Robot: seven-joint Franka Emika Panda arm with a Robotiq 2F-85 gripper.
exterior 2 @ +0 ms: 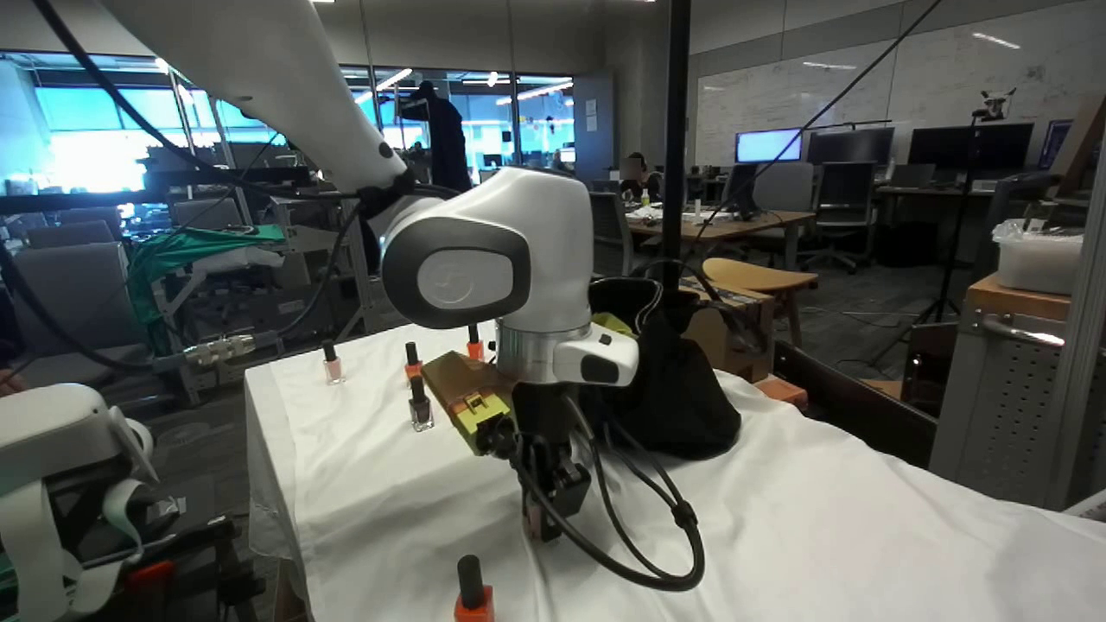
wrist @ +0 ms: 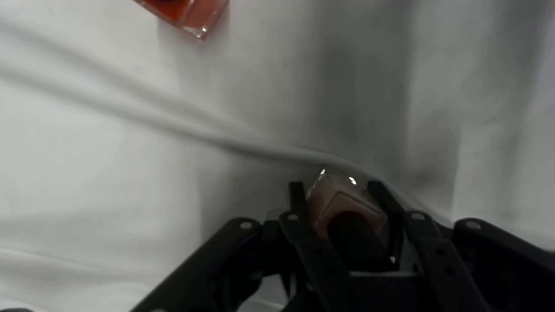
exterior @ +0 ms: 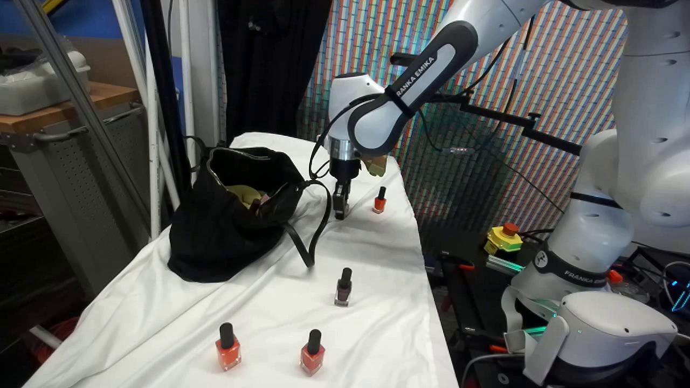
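Note:
My gripper (exterior: 341, 209) points down at the white cloth, beside the black bag (exterior: 226, 242). In the wrist view its fingers (wrist: 336, 193) are shut on a pinkish nail polish bottle (wrist: 325, 201) with a black cap, one finger against each side. The bottle is turned cornerwise between them. A sliver of this bottle shows at the fingertips in an exterior view (exterior 2: 533, 521); whether it touches the cloth cannot be told. A red-orange bottle (exterior: 379, 205) stands close by; it also shows in an exterior view (exterior 2: 473, 602) and, cut off, in the wrist view (wrist: 186, 13).
A dark bottle (exterior: 343, 291) and two orange bottles (exterior: 229, 353) (exterior: 312, 358) stand along the cloth-covered table (exterior: 388, 334). A pale pink bottle (exterior 2: 333, 370) stands near an edge. The bag is open, its strap (exterior: 310, 242) lying toward the gripper. An emergency stop (exterior: 504, 238) sits near the arm's base.

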